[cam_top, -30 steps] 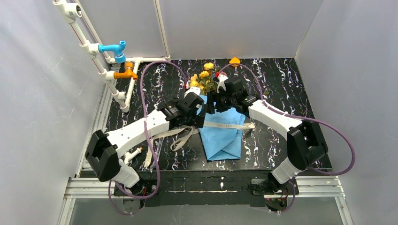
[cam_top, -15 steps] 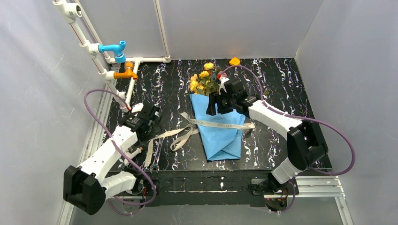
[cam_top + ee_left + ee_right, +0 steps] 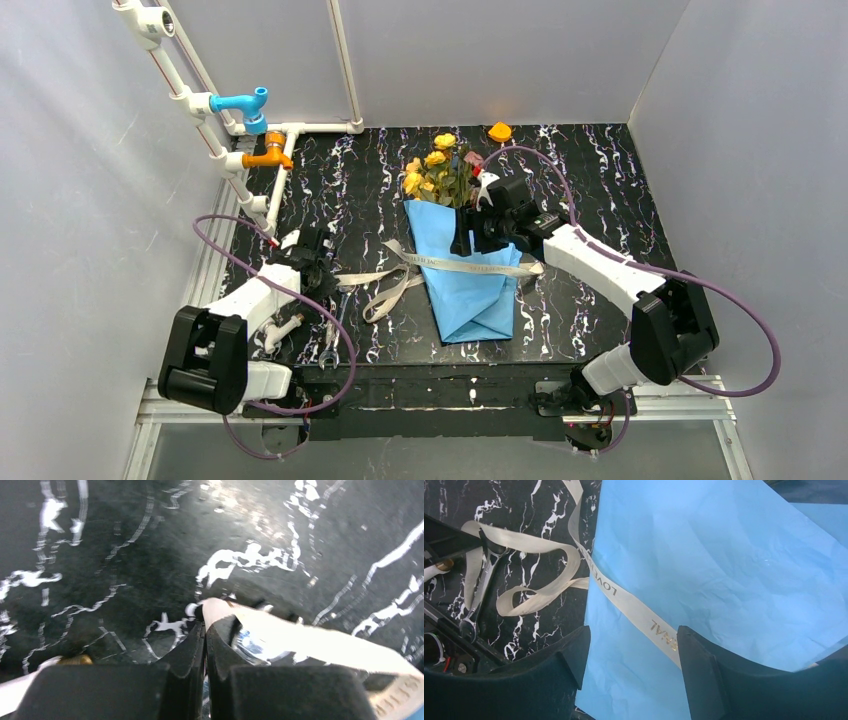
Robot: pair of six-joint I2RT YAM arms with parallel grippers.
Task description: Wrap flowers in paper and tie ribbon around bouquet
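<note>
The bouquet lies mid-table: yellow and pink flowers point(image 3: 437, 170) stick out of the top of a cone of light blue paper point(image 3: 465, 290). The beige ribbon point(image 3: 470, 266) runs across the cone's middle and trails off to the left in loops. My right gripper point(image 3: 462, 238) hovers open over the paper point(image 3: 704, 555), with the lettered ribbon point(image 3: 624, 597) passing between its fingers point(image 3: 631, 635) untouched. My left gripper point(image 3: 325, 272) is low at the ribbon's left end, jaws shut point(image 3: 205, 622), and the ribbon's end point(image 3: 300, 640) comes out at their tips.
A metal wrench point(image 3: 330, 335) lies under the ribbon loops near the front left and also shows in the right wrist view point(image 3: 479, 595). White pipes with a blue tap point(image 3: 245, 103) and an orange tap point(image 3: 268, 155) line the left. A small orange object point(image 3: 499, 131) sits at the back.
My left arm pulled away from the bouquet, swung to the left of the table and closed its jaws at the ribbon's left end. The right gripper stayed open over the paper, shifting slightly right.
</note>
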